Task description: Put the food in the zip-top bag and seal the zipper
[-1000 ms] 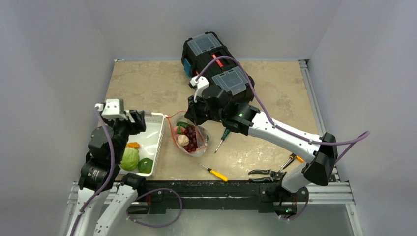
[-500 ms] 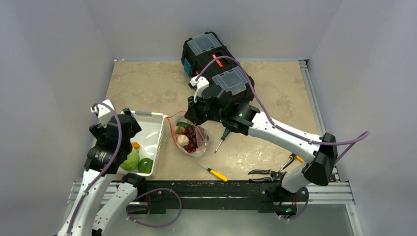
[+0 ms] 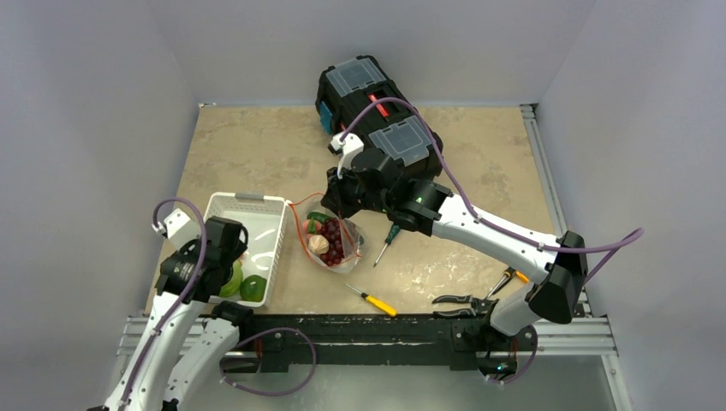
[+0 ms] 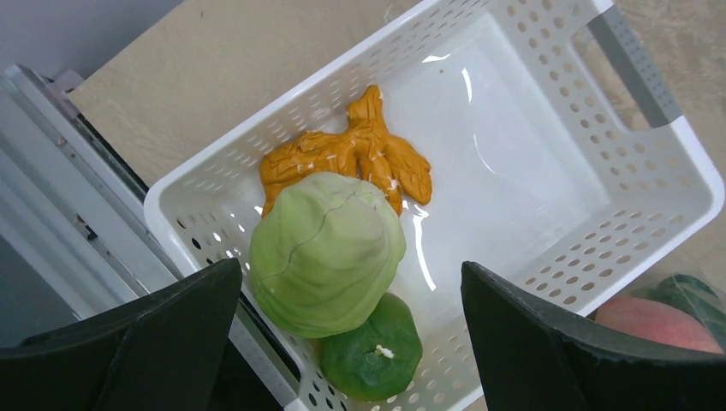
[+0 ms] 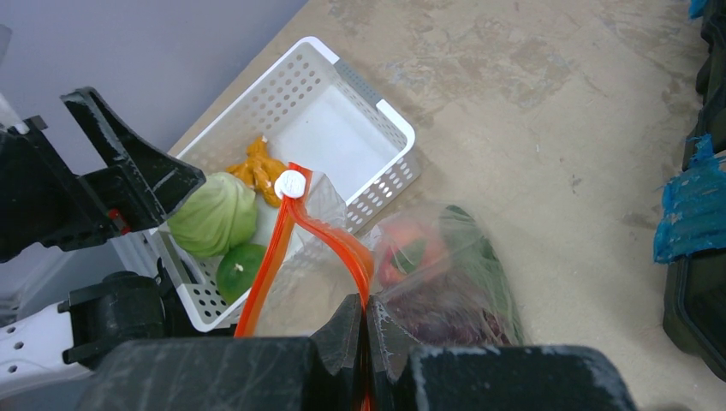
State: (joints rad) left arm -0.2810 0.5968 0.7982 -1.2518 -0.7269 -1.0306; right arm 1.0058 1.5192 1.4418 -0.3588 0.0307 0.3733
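— Where do we have our left tool (image 4: 349, 282)?
— Its jaws are wide apart, holding nothing, above the pale green cabbage (image 4: 325, 253) in the white slotted basket (image 4: 698, 171). The green round fruit (image 4: 372, 355) touches the cabbage at five o'clock; the orange ginger root lies at twelve.
— And our right tool (image 5: 364, 318)?
— We have it pinched tight on the zipper (image 5: 282, 231) of the zip-top bag (image 5: 454, 274). The bag sits on the desk (image 3: 257, 145) at three o'clock of the basket, with purple grapes (image 3: 332, 233) and a whitish garlic bulb inside.

Left gripper (image 4: 351, 270) gapes wide, pointing down — right gripper (image 5: 364, 330) pinched tight, arm outstretched.
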